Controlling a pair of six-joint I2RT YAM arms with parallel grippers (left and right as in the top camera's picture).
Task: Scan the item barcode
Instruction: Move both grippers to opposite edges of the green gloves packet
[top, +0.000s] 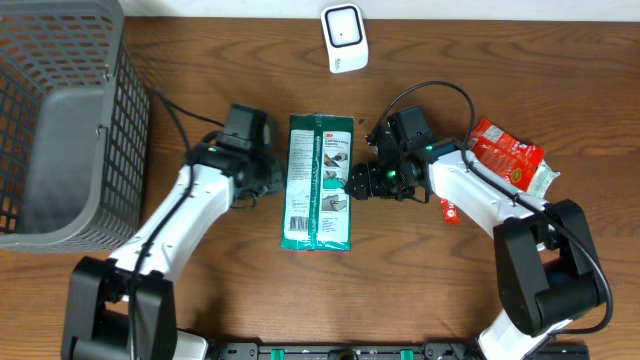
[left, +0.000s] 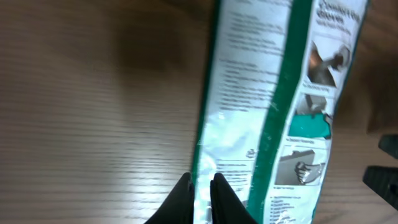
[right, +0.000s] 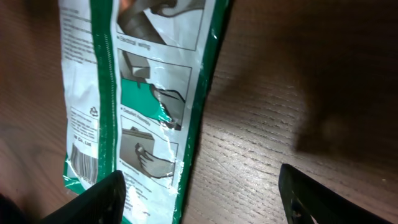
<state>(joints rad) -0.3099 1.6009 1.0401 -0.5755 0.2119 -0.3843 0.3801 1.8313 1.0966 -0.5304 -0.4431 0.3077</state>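
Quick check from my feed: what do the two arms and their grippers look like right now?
The left arm and right arm have white link shells with black joint housings. A black cable loops off each. The left gripper and right gripper have plain black fingers. Small green lights glow near the right wrist.
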